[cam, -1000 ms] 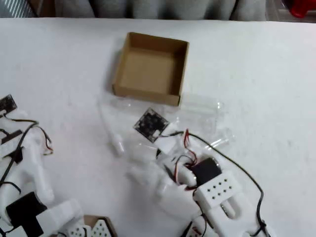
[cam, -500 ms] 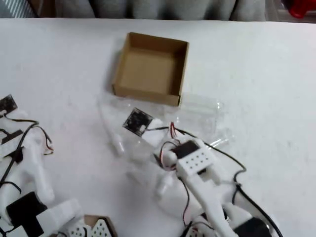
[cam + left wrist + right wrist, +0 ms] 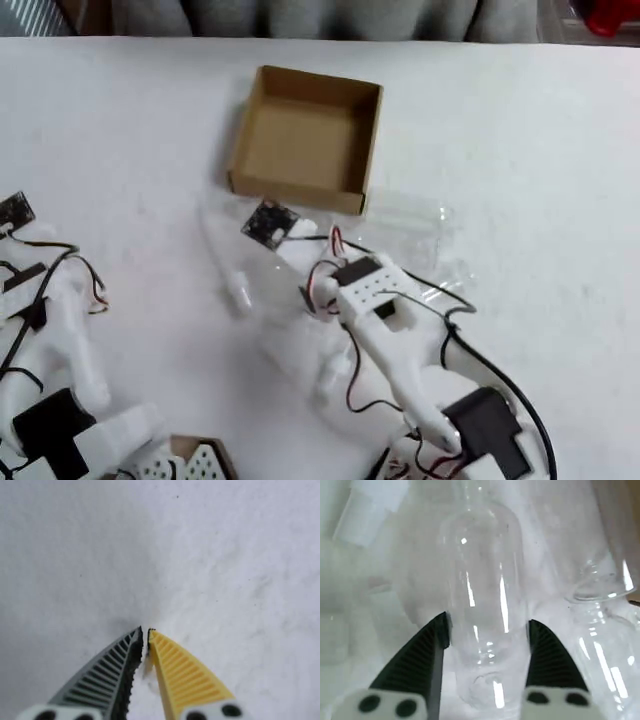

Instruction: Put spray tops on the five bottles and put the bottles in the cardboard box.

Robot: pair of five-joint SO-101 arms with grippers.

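While the left arm (image 3: 60,400) sits folded at the lower left of the high view, the left gripper (image 3: 145,630) is closed, its grey and yellow tips meeting just above the white table (image 3: 520,130). Left of centre a white spray top (image 3: 238,295) lies on its side. The cardboard box (image 3: 300,195) stands at upper centre. Just below its front wall, clear bottles (image 3: 405,215) lie loose on the table. From the lower right the right arm (image 3: 400,350) stretches to this cluster. The right gripper (image 3: 489,622) is spread wide, one black finger on each side of a lying bottle (image 3: 485,590).
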